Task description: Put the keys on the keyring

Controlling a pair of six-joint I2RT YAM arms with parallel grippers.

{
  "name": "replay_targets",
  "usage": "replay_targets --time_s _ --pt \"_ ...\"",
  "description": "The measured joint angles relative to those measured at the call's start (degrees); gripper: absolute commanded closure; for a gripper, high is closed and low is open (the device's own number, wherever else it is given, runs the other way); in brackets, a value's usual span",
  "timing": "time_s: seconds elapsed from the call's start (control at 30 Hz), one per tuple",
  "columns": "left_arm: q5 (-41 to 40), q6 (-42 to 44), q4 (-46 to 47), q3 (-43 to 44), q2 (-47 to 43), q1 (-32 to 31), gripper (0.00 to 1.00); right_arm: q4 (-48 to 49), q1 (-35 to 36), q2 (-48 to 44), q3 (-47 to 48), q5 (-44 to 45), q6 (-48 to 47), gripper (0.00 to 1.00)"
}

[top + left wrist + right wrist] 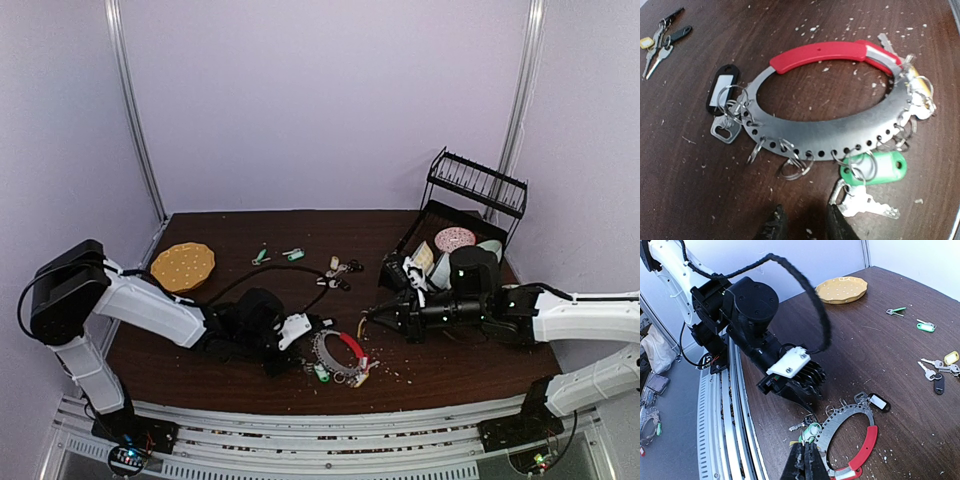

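The keyring (830,132) lies flat on the table, a silver perforated crescent closed by a red arc (825,51). Small rings hang along it, with a black tag (720,90), a green-tagged key (880,167) and a silver key (867,204). My left gripper (807,225) is open just short of the ring's near edge, with bare table between its fingers. In the top view the keyring (350,347) is to the right of my left gripper (316,352). My right gripper (804,452) is shut, its tips in the air, to the right of and behind the green tag (812,430). I see nothing held.
Loose keys lie further back: two with green (262,256) (293,254) and a black-headed bunch (340,270). A yellow plate (183,266) sits at the back left. A black dish rack (470,195) with dishes stands at the back right. Crumbs dot the table.
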Motion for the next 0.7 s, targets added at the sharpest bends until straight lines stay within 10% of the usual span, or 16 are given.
replay_targets --time_s 0.5,0.7 --pt "-0.66 -4.83 17.18 -10.08 -8.09 -2.58 0.80 0.00 0.00 0.59 0.00 -0.55 0.20 1.00" --pt "-4.15 -10.38 19.63 -7.85 -8.15 -3.65 0.69 0.02 0.00 0.74 0.00 -0.72 0.22 1.00"
